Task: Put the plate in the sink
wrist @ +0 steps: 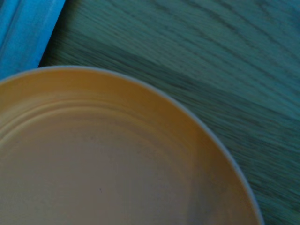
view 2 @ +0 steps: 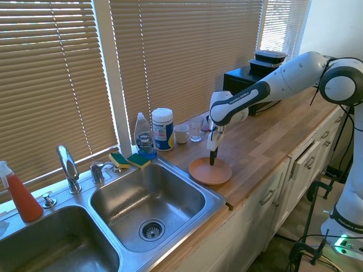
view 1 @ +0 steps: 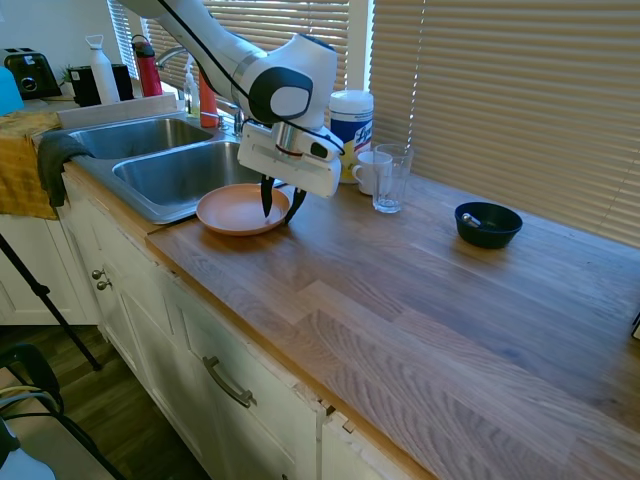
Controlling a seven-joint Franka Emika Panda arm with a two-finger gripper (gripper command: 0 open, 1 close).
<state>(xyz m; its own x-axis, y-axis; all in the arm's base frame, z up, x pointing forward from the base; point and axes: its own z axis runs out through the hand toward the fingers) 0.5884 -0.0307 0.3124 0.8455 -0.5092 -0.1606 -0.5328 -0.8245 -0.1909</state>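
Plate lies flat on the wooden counter, just beside the sink rim. Gripper points down over the plate's far edge, jaws parted, one finger inside the rim, one outside.
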